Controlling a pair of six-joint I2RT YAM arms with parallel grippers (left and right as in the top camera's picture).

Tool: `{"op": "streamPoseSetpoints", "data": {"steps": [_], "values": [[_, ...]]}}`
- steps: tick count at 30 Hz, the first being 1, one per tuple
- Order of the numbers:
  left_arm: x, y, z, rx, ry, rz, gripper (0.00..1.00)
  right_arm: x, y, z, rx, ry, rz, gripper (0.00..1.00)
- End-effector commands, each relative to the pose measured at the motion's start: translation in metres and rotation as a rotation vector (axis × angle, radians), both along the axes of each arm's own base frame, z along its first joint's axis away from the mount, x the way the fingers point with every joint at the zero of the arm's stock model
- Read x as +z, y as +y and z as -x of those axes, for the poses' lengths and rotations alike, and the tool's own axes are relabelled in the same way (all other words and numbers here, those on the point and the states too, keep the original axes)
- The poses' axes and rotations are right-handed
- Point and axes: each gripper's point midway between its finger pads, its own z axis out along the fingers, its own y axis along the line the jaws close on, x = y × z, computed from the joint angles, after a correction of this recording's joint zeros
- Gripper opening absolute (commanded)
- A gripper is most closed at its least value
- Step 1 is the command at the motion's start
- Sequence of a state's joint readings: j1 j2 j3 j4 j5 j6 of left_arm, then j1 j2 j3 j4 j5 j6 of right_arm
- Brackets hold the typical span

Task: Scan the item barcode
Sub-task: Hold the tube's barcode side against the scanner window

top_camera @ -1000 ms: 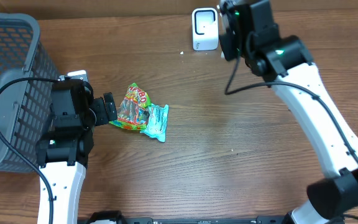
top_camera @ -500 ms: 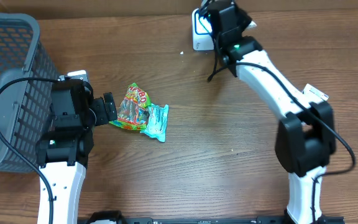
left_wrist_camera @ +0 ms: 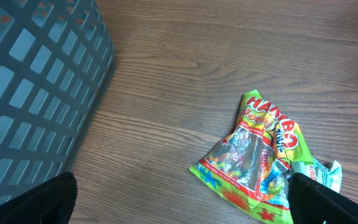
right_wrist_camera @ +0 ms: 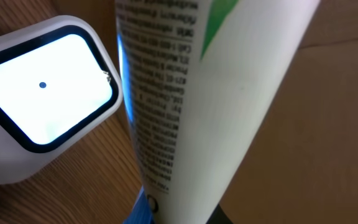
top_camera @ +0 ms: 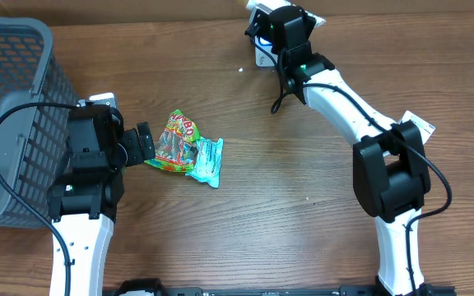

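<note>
My right gripper [top_camera: 276,26] hangs at the far edge of the table, over the white barcode scanner [top_camera: 262,53]. It is shut on a white tube [right_wrist_camera: 185,93] with small black print and a green patch. In the right wrist view the tube rises just right of the scanner [right_wrist_camera: 42,87], whose window glows white with a blue dot. The printed side of the tube faces that window. My left gripper [top_camera: 144,145] stands open well above the table, its fingers [left_wrist_camera: 36,199] wide apart and nothing between them.
A green and red Haribo candy bag [top_camera: 175,138] lies just right of the left gripper, its corner near the right finger [left_wrist_camera: 331,199]. A small teal packet [top_camera: 206,159] overlaps it. A grey mesh basket [top_camera: 6,99] fills the left side.
The right arm has swung left along the far edge, carrying the tube from right of the scanner to directly over it. The left arm and the packets have not moved.
</note>
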State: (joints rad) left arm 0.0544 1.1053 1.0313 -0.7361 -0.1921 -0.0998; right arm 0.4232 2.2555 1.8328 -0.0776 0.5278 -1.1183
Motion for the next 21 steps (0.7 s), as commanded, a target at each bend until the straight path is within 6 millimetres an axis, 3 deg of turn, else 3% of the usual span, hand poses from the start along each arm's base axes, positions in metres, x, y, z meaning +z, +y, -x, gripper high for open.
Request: {"op": "streamPoseSetpoints", "data": {"steps": [1,9,21], "values": [[0.004,0.003,0.000,0.000,-0.008,-0.017,1.00,0.012,-0.004,-0.014,-0.023,-0.067,-0.056,0.04],[0.004,0.003,0.000,0.000,-0.008,-0.017,1.00,0.015,-0.024,-0.028,-0.120,-0.150,-0.268,0.04],[0.004,0.003,0.000,0.000,-0.008,-0.017,1.00,0.006,-0.041,-0.032,-0.128,-0.116,-0.262,0.04]]}}
